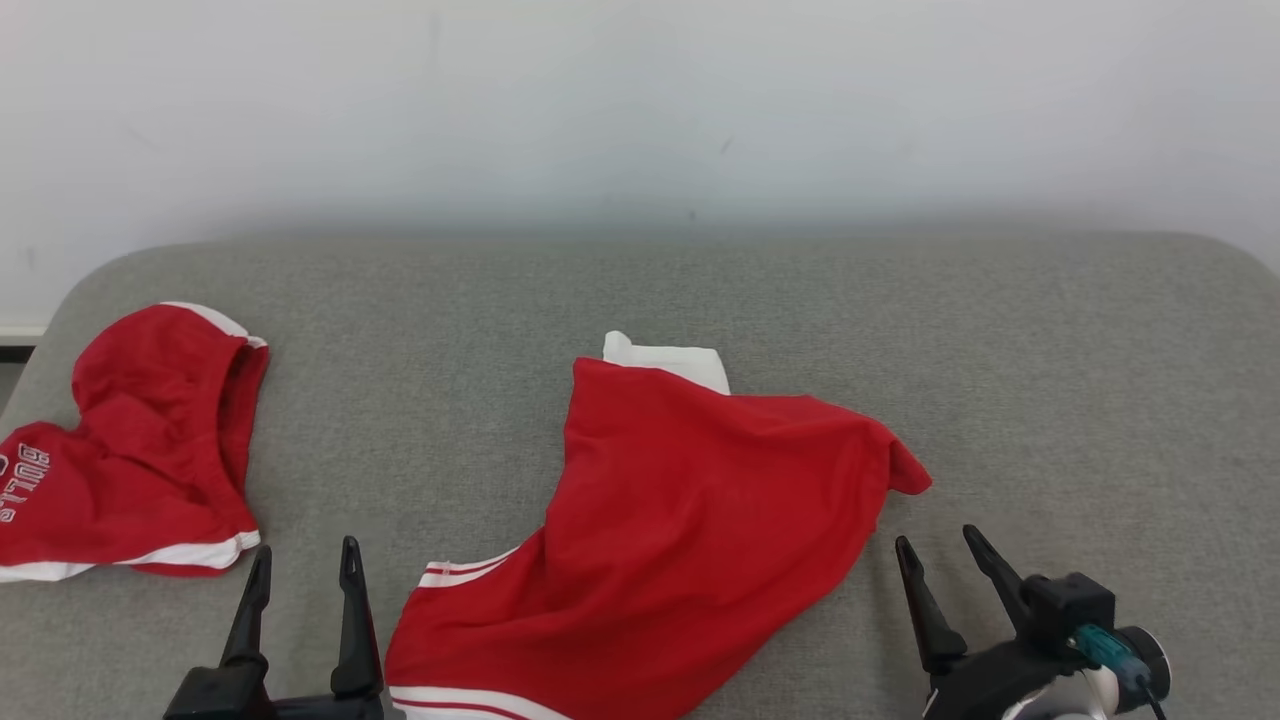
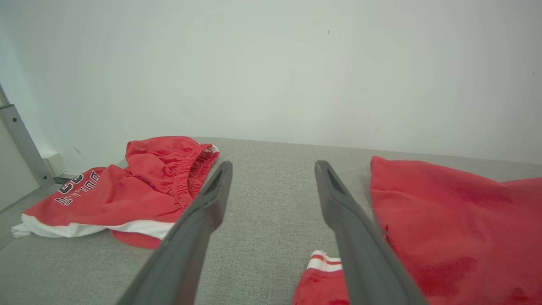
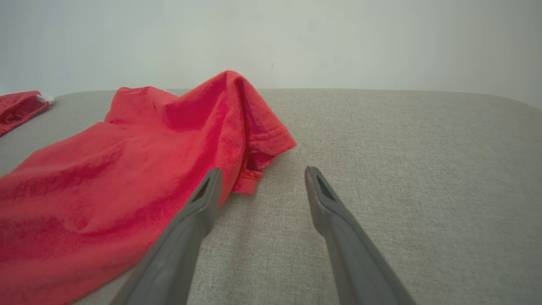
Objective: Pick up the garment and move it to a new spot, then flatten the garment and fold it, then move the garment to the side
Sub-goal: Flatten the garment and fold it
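A red garment (image 1: 680,530) with white trim lies loosely spread on the grey cushioned surface (image 1: 1050,380), from the middle down to the near edge; a white band pokes out at its far end. In the right wrist view the same garment (image 3: 127,178) has a raised, bunched corner just ahead of the left finger. My right gripper (image 1: 940,555) stands open at the lower right, just right of that corner, with nothing between its fingers (image 3: 334,212). At the lower left, my left gripper (image 1: 305,565) is open too, left of the garment's striped hem (image 2: 324,260).
A second red garment (image 1: 140,450) with white trim and lettering lies crumpled at the surface's left edge, also in the left wrist view (image 2: 127,190). A pale wall (image 1: 640,110) runs close behind the surface. A grey metal post (image 2: 21,140) stands at the far left.
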Motion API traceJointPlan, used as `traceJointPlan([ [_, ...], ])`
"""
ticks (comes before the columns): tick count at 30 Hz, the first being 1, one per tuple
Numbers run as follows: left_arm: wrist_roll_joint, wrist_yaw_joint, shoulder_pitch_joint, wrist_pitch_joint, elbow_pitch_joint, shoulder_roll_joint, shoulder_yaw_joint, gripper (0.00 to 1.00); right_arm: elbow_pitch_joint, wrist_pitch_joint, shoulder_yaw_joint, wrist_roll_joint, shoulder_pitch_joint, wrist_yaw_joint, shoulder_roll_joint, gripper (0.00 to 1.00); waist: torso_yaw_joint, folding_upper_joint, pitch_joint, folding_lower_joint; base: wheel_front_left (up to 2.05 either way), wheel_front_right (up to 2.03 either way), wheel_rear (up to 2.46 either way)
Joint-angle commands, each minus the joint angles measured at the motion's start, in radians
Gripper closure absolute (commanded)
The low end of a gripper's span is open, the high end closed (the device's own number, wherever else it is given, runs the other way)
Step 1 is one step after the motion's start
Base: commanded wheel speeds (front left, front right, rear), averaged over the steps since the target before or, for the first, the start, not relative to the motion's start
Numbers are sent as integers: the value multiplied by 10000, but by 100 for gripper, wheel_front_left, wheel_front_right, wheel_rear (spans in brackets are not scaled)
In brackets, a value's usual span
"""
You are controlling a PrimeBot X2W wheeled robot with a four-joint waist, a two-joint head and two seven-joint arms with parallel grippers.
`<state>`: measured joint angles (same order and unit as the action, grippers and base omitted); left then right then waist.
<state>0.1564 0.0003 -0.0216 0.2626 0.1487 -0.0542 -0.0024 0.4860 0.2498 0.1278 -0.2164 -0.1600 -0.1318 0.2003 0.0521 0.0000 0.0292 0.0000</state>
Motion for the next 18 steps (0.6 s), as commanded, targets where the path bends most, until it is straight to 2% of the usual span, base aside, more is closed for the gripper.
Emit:
traceJointPlan([
  [1, -113, 29, 18, 33, -25, -33, 15, 0, 85, 18, 31, 78, -184, 23, -60, 0, 106, 0, 73, 0, 0, 0, 0],
  [12, -434, -27, -37, 33, -119, -82, -157, 0, 3371, 55, 160, 477, -2072, 23, -70, 0, 738, 0, 382, 0, 0, 0, 0],
  [13, -440, -42, -40, 33, -101, -82, -169, 0, 3639, 63, 190, 473, -2215, 23, -85, 5, 767, 0, 394, 0, 0, 0, 0],
  [14, -389, -79, -105, 33, -11, -126, -124, 0, 4087, 82, 296, 439, -2494, 23, -174, 51, 802, 0, 411, 0, 0, 0, 0],
  [15, -373, -102, -142, 33, 24, -116, -105, 0, 4296, 81, 376, 422, -2607, 23, -207, 78, 810, 0, 410, 0, 0, 0, 0],
  [16, -362, -112, -162, 33, 56, -112, -87, 0, 4520, 91, 429, 397, -2696, 23, -217, 100, 810, 0, 403, 0, 0, 0, 0],
  [18, -350, -112, -165, 33, 113, -108, -55, 0, 4820, 122, 467, 299, -2858, 23, -162, 100, 792, 0, 372, 0, 0, 0, 0],
])
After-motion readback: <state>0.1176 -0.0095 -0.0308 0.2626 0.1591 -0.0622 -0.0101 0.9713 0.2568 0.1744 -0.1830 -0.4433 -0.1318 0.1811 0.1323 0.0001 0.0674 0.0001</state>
